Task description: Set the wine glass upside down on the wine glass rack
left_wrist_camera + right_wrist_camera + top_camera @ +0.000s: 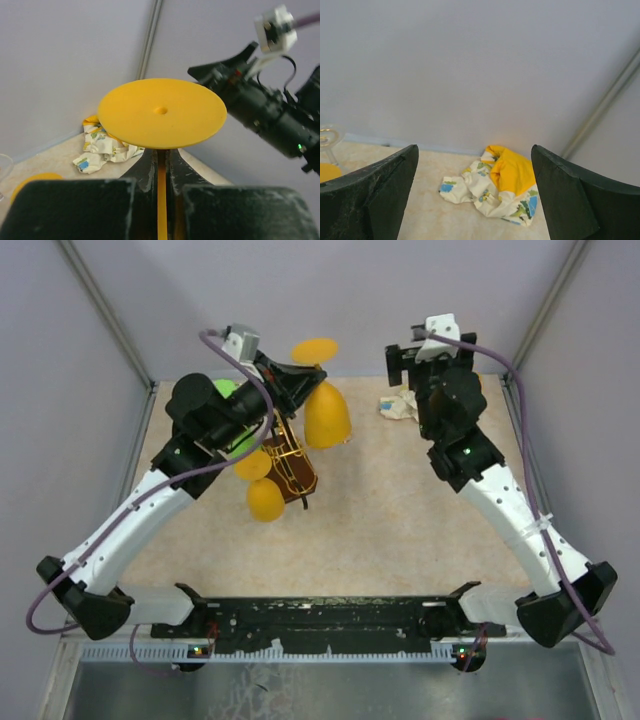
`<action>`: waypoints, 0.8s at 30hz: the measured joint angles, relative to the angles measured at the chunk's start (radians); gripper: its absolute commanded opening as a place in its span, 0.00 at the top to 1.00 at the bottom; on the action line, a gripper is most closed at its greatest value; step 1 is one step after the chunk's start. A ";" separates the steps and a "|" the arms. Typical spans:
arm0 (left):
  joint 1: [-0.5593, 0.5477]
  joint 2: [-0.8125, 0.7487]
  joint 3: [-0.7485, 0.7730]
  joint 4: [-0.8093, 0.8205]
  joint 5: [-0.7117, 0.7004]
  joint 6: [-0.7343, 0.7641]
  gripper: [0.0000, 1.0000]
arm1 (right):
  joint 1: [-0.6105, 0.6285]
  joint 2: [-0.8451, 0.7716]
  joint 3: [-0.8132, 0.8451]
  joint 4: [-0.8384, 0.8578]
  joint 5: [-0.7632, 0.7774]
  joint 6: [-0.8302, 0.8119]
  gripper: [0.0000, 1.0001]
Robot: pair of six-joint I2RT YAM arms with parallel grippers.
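The left gripper (161,157) has its fingers pressed together on the thin stem of the yellow wine glass (161,112). The glass is upside down: its flat round foot is on top, the stem runs straight down between the fingers, and the bowl hangs below with its mouth facing the surface (400,530). Its long axis stands close to vertical. From the top camera the glass is in the air over the far middle part of the surface, with the bowl just beyond and to the right of the wine glass rack (292,468). Whether the bowl touches the gold wire cannot be told. Two other yellow rounded shapes (265,500) lie against the rack's near-left side. The right gripper (474,155) is raised over the far right, well apart from the glass, its fingers spread wide with nothing between them. Below it lies a crumpled printed cloth (500,185).
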State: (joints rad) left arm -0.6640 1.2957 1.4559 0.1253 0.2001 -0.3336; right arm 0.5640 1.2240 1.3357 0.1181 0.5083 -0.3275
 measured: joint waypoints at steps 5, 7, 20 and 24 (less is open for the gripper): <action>-0.173 -0.036 -0.057 -0.013 -0.132 0.159 1.00 | -0.105 0.051 0.080 -0.119 -0.006 0.096 0.01; -0.251 -0.059 -0.111 -0.003 -0.190 0.219 1.00 | -0.130 0.076 0.088 -0.153 -0.011 0.122 0.01; -0.525 -0.131 -0.528 0.297 -0.639 0.400 1.00 | -0.200 0.114 0.087 -0.276 -0.060 0.182 0.01; -0.578 -0.061 -0.529 0.433 -0.814 0.463 1.00 | -0.203 0.114 0.085 -0.278 -0.061 0.182 0.01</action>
State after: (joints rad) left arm -1.2415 1.2346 0.9272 0.5579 -0.6144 0.1295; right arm 0.3607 1.3384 1.4212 -0.1596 0.4469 -0.1452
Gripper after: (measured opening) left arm 0.031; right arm 0.991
